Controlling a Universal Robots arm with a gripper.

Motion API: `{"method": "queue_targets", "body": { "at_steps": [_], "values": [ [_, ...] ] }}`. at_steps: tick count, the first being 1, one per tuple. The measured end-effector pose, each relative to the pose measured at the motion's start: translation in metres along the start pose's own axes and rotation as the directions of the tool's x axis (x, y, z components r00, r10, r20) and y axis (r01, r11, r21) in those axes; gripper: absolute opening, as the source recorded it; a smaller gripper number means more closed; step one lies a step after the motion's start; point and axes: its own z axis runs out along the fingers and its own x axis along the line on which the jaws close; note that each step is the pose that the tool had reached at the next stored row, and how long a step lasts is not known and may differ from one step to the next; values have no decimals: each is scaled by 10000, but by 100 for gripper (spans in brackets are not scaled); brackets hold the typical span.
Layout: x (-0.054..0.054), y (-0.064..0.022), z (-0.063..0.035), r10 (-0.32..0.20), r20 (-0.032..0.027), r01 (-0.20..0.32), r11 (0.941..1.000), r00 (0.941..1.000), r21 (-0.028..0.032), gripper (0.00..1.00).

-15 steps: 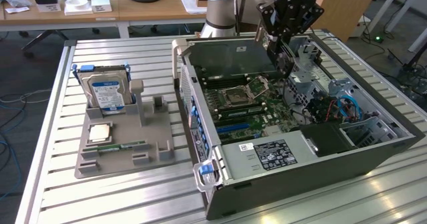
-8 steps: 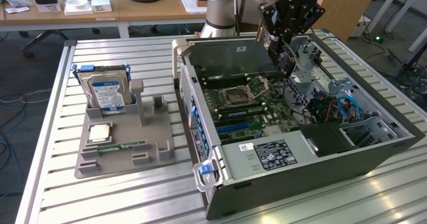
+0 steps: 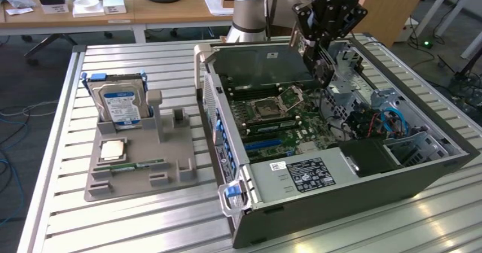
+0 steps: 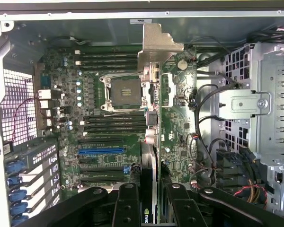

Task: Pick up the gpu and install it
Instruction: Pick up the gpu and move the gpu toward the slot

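I am looking at the gpu [image 4: 151, 118], seen edge-on in the gripper [image 4: 149, 201]. The two black fingers [image 4: 128, 203] are closed on the card, pinching its flat faces.

In the exterior view the gripper [image 3: 324, 52] is hanging the card inside the open computer case [image 3: 339, 202]. The card is sitting above the motherboard [image 4: 109, 94] on the case floor and appears clear of it. Its silver bracket [image 4: 156, 47] is pointing toward one wall of the case. Its lower edge is running across the case just beside the empty processor socket [image 4: 123, 92]. A blue slot [image 4: 100, 151] is lying on the board close to the card's line.

I am judging the card to be stiff and fairly light, but fragile. The fan and the contact edge should not be taking pressure, so the flat faces near the middle are looking like the safest place to hold.

Outside the case, a hard drive [image 3: 121, 103] is standing in a grey holder [image 3: 143, 174].
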Motion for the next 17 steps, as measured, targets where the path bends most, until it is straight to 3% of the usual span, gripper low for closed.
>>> {"method": "queue_targets", "body": {
  "at_steps": [17],
  "values": [
    [-205, 12, 6, 1, 0, -1, 10000, 10000, -1, 26]
  ]
}}
